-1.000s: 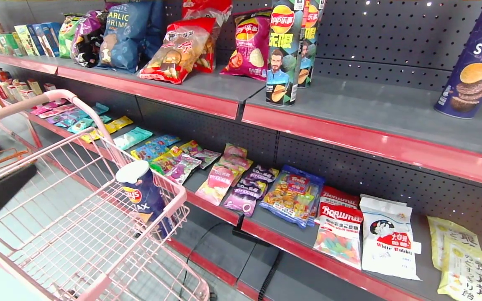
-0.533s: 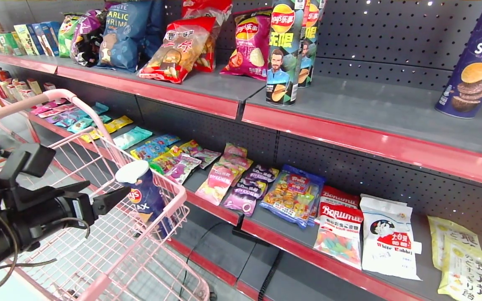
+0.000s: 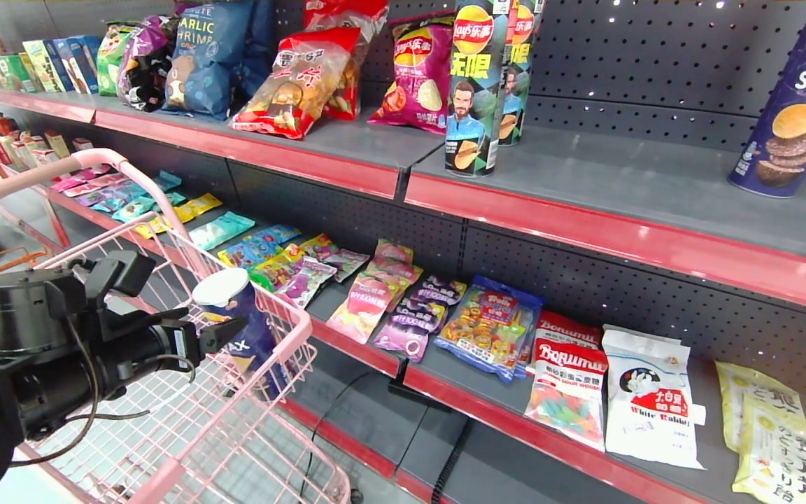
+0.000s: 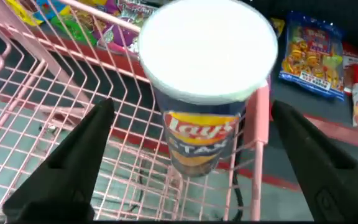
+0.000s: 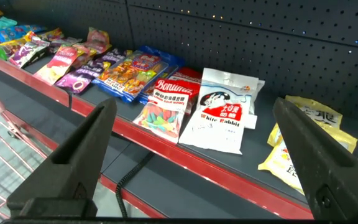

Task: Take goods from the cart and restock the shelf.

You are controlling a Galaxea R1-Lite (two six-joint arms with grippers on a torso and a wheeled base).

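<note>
A dark blue chip can with a white lid (image 3: 224, 294) stands upright in the far right corner of the pink wire cart (image 3: 297, 329). My left gripper (image 3: 217, 323) is open just short of the can, its fingers level with the upper body. In the left wrist view the can (image 4: 207, 93) stands between and beyond the two black fingers (image 4: 73, 162), which are not touching it. A matching blue can (image 3: 791, 105) stands on the upper shelf (image 3: 620, 175) at the far right. My right gripper (image 5: 192, 106) is open and holds nothing, in front of the lower shelf.
Two tall green chip cans (image 3: 476, 91) and several snack bags (image 3: 291, 80) line the upper shelf, with bare grey board between the green cans and the blue one. Candy packets (image 3: 487, 325) lie along the lower shelf. A black cable (image 3: 445, 455) hangs below it.
My left arm has come in from the left over the cart and advanced toward the can; its open fingers now reach the can's side. The can and shelf goods have not moved.
</note>
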